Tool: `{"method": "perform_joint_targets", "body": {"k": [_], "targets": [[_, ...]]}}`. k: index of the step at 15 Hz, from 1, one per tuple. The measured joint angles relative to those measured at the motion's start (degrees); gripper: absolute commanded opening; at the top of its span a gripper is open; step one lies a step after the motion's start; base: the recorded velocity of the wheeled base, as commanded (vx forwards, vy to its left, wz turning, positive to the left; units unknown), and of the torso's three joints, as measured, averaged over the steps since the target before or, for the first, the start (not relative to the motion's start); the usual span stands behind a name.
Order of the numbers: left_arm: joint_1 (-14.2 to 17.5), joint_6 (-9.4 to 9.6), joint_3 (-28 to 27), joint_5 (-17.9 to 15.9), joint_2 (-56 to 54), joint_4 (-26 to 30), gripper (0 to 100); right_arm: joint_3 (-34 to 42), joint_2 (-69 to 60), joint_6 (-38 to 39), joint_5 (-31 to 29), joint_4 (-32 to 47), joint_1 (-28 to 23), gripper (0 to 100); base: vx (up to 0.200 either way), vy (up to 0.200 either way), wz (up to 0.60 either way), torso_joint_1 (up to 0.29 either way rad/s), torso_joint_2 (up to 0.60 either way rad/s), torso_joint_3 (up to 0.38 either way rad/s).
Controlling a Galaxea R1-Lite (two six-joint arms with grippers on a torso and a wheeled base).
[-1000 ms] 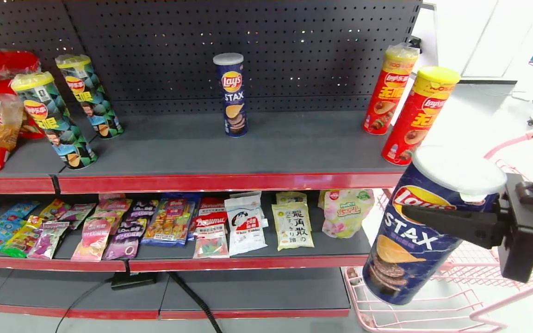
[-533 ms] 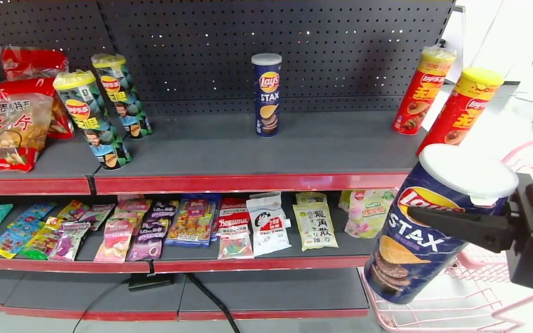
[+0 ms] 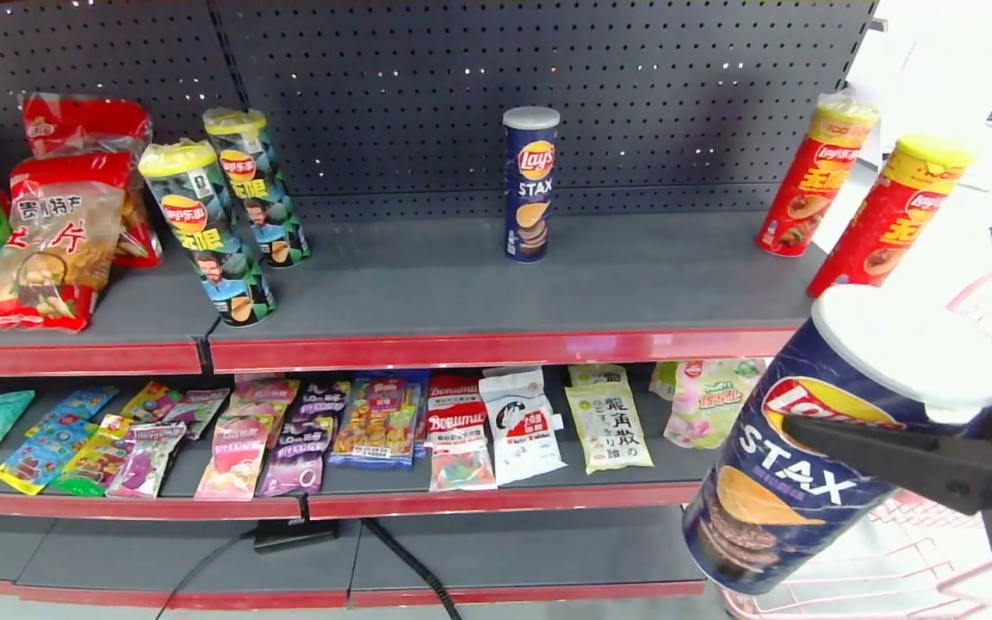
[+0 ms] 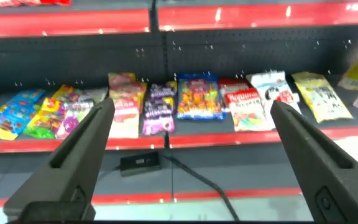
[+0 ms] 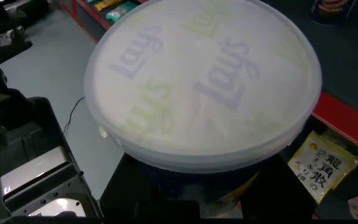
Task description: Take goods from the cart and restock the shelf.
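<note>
right gripper point(image 3: 840, 430) is clamped across the upper body of the blue can point(image 3: 763, 508), just under its white lid point(image 5: 201, 81), at 4 o'clock above the pink cart point(image 3: 909, 568). left gripper point(image 4: 191, 109) hangs wide open with nothing in it. the can is probably light: a stiff card tube that dents if squeezed hard, with a glossy, slippery wrap. a hold on the body below the lid looks soundest, since the lid could pop. farther off on the top shelf point(image 3: 496, 349) stand a second blue can point(image 3: 530, 185) at 12 o'clock, two patterned cans point(image 3: 203, 228) at 10 o'clock and two red cans point(image 3: 815, 176) at 2 o'clock.
</note>
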Motion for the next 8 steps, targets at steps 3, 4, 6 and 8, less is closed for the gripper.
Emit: {"method": "perform_joint_targets", "body": {"k": [3,4,6,8], "targets": [[0.01,0.0,0.02,-0.02,0.0,0.07,100,0.04,-0.68,0.0,-0.06,0.11,1.38,0,0.2,0.0,0.0,0.01,0.01,-0.001],[0.0,0.0,0.05,-0.02,0.0,0.07,100,-0.27,-0.77,0.0,-0.02,-0.11,1.55,0,0.2,0.0,0.0,0.002,0.0,-0.002],[-0.05,-0.01,0.05,0.02,0.0,0.1,100,-0.44,-0.72,0.09,-0.02,0.0,1.52,0,0.2,0.0,0.0,0.002,0.0,0.002],[0.0,-0.01,0.05,-0.02,0.0,0.07,100,-0.61,-0.72,0.16,-0.11,-0.26,1.41,0,0.2,0.0,0.0,0.002,0.0,0.005]]}}
